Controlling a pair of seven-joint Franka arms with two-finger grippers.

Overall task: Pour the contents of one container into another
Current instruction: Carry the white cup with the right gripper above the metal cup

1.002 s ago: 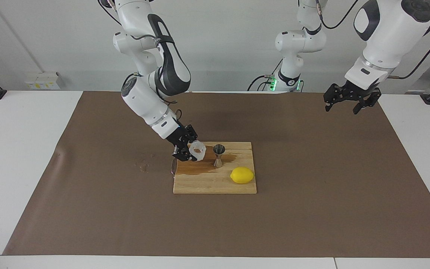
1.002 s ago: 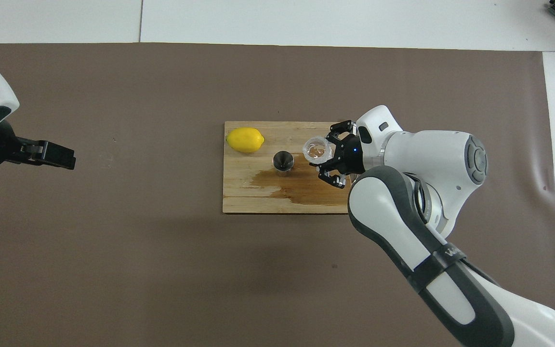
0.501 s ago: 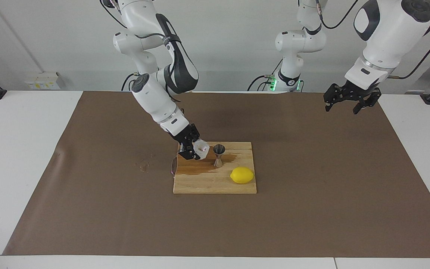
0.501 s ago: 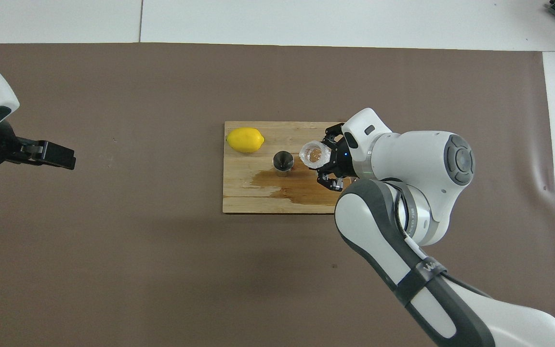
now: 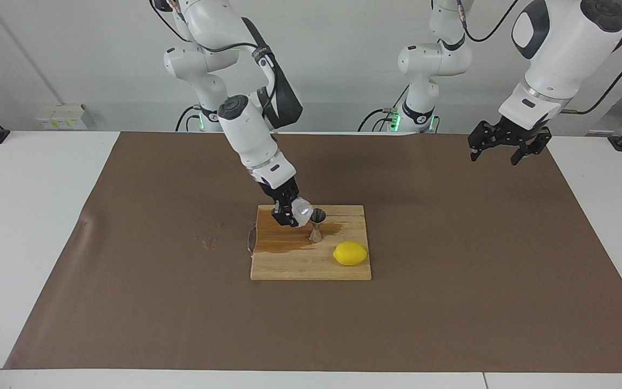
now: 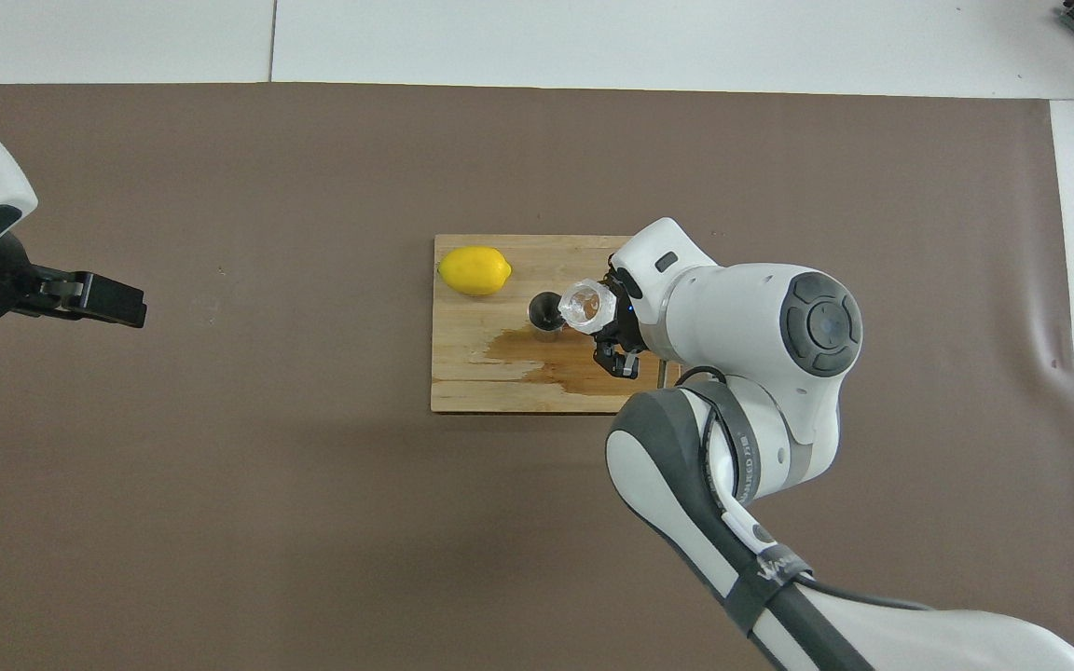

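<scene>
Currently on the tabletop, itemised:

- Brown mat: covers most of the tabletop.
- Wooden board: lies mid-mat, with a dark wet stain across the part nearer the robots.
- Steel jigger: stands upright on the board at the stain's edge.
- Lemon: rests on the board, farther from the robots than the jigger and toward the left arm's end.
- Clear plastic cup: held in the air over the board, tipped on its side with its mouth toward the jigger's top, just beside it.
- Right hand: clamped tight on the cup, reaching down at a slant over the board.
- Left hand: fingers spread wide, holding nothing, waiting in the air over the mat at the left arm's end, well apart from the board.
</scene>
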